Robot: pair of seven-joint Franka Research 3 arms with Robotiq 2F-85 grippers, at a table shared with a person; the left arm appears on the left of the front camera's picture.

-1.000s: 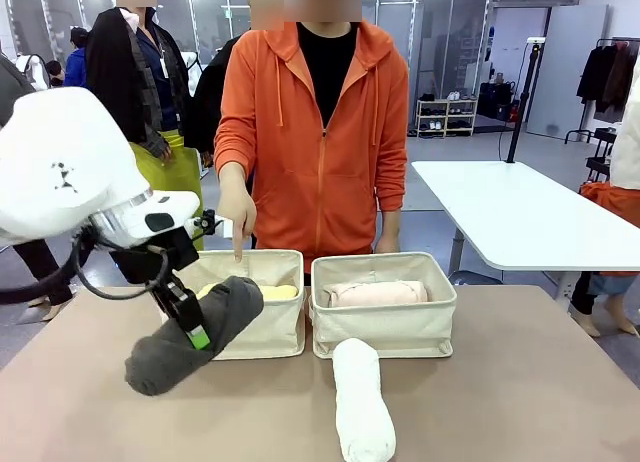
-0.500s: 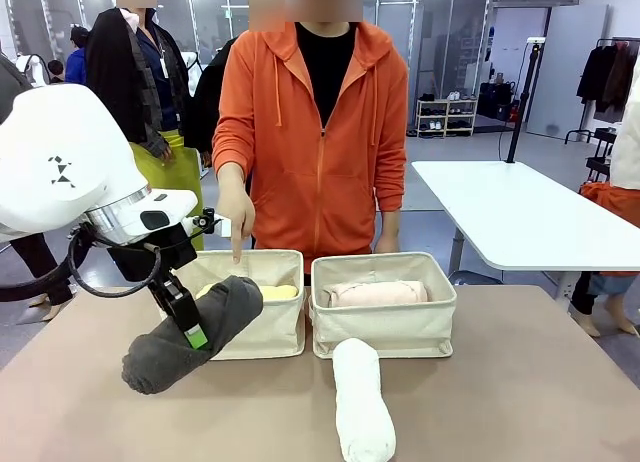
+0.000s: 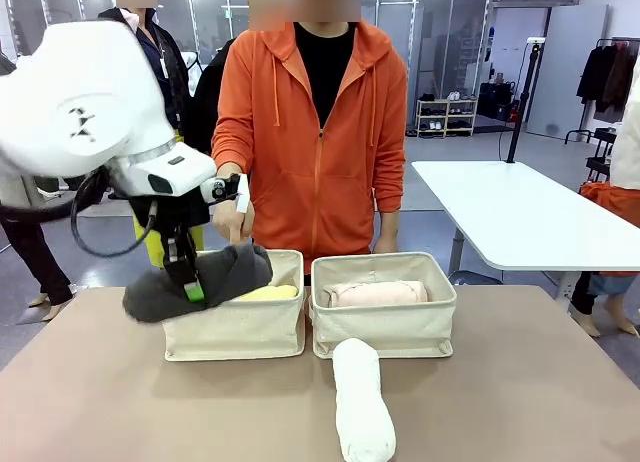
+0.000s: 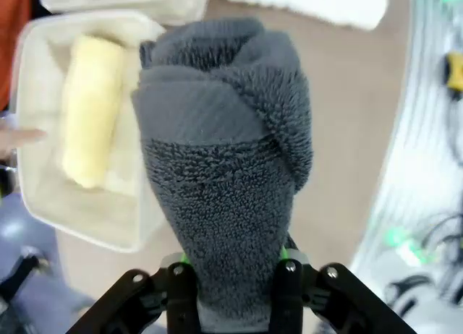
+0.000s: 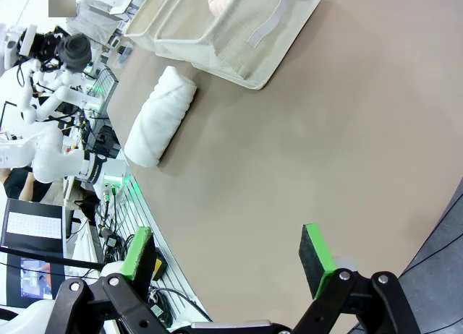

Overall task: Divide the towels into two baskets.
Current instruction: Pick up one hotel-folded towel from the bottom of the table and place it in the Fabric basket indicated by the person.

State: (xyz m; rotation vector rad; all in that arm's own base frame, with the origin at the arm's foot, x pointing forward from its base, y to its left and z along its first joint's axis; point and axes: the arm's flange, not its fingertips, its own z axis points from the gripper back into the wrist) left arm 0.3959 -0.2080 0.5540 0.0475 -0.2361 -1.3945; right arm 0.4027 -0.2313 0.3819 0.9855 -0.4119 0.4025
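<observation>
My left gripper (image 3: 190, 285) is shut on the dark grey towel (image 3: 200, 280), which hangs slightly tilted in front of the left basket's rim; the left wrist view shows the grey towel (image 4: 224, 168) clamped between the fingers above the tabletop beside that basket (image 4: 43, 197). In it lies the pale yellow towel (image 3: 268, 293) (image 4: 90, 110). The right basket (image 3: 385, 327) (image 5: 239, 37) holds the pink towel (image 3: 375, 293). The white towel (image 3: 362, 402) (image 5: 160, 116) lies on the table in front of the right basket. My right gripper (image 5: 228, 254) stands open over bare tabletop.
A person in an orange hoodie (image 3: 315, 142) stands behind the baskets, one hand (image 3: 235, 217) pointing down at the left basket. A second table (image 3: 520, 217) is at the far right. Bare tabletop (image 3: 520, 382) lies to the front left and right.
My left gripper has lifted the dark grey towel from in front of the left basket up and back toward its rim, turning it nearer level. The person's hand stays pointing.
</observation>
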